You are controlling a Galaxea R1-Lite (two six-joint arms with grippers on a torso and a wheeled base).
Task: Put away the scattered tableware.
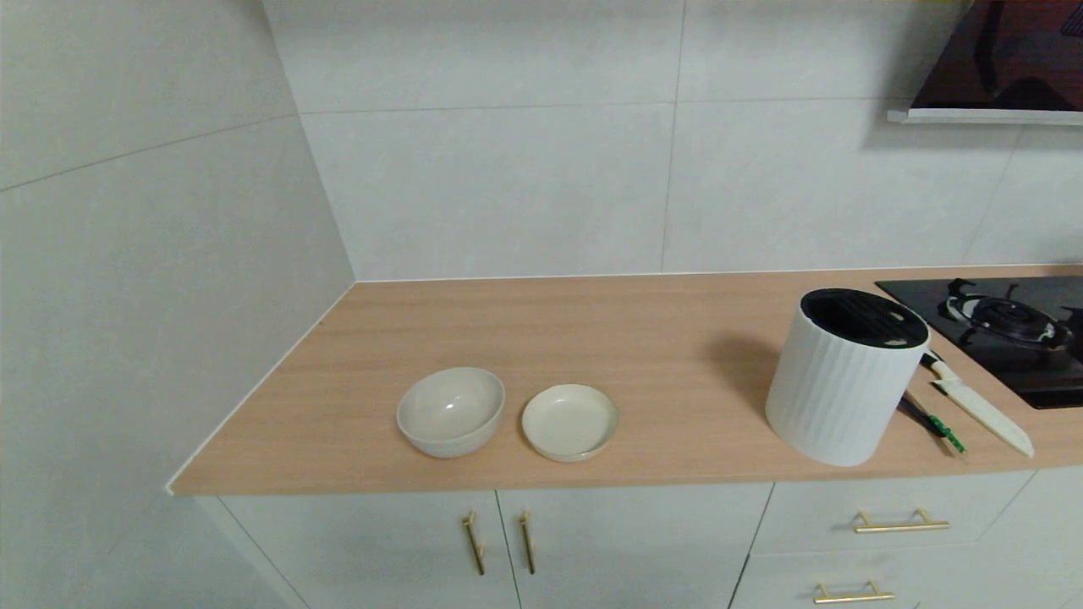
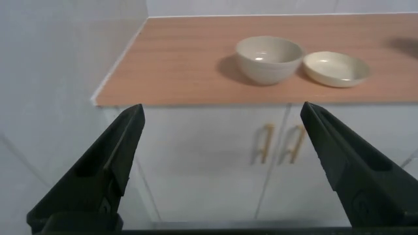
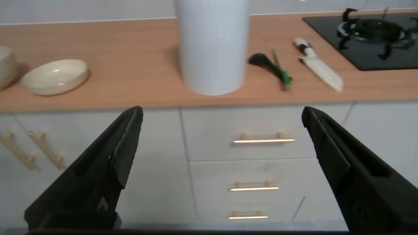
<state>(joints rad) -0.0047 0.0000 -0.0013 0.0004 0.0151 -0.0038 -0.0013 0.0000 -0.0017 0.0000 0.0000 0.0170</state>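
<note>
A pale bowl (image 1: 451, 410) and a shallow cream dish (image 1: 568, 420) sit side by side near the wooden counter's front edge. A white ribbed holder (image 1: 843, 376) with a black slotted top stands to their right. Beside it lie a white-bladed knife (image 1: 981, 406) and a dark utensil with a green band (image 1: 933, 425). My left gripper (image 2: 222, 163) is open, held low in front of the cabinet doors, with the bowl (image 2: 268, 59) and dish (image 2: 336, 68) beyond it. My right gripper (image 3: 222, 163) is open before the drawers, below the holder (image 3: 212, 42), the knife (image 3: 318, 63) and the dark utensil (image 3: 271, 64).
A black gas hob (image 1: 1011, 326) occupies the counter's right end under a range hood (image 1: 998, 63). Tiled walls close the back and left sides. Cabinet doors with gold handles (image 1: 499, 541) and drawers (image 1: 901, 523) lie below the counter (image 1: 592, 338).
</note>
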